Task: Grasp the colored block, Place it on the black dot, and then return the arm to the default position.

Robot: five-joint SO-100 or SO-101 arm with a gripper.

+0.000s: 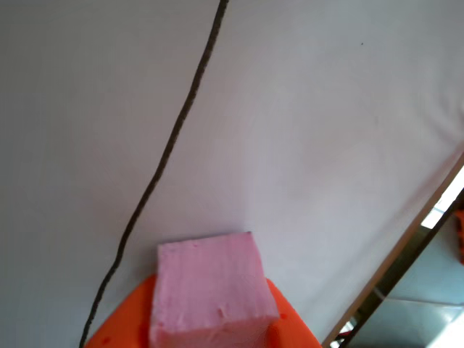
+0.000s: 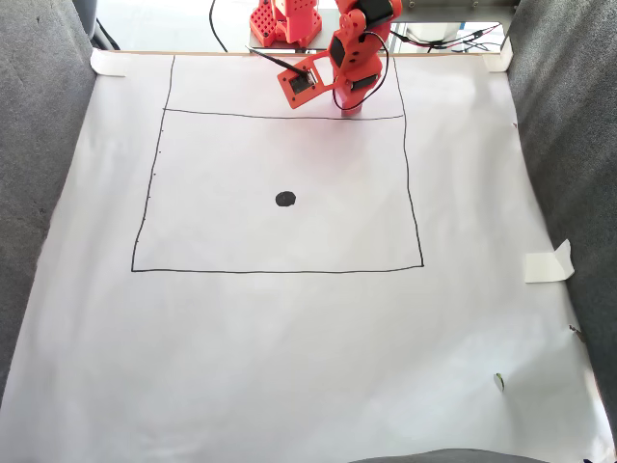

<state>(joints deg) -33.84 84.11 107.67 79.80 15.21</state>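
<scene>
Gripping pink block [image 1: 210,290] near paper edge [image 1: 406,239]

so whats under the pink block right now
In the other view the pink block sits between the orange gripper fingers, white paper beyond. What lies directly beneath it is covered.

A big white paper sheet [image 2: 289,367] covers the worktop, with a thin dark drawn rectangle [image 2: 280,270] on it and a second line crossing near its top. Pieces of pale tape [image 2: 548,262] hold the sheet at the right edge and the far corners in the fixed view. Grey fabric [image 2: 39,125] runs along both sides, and black cables [image 2: 453,39] lie past the far edge.
</scene>
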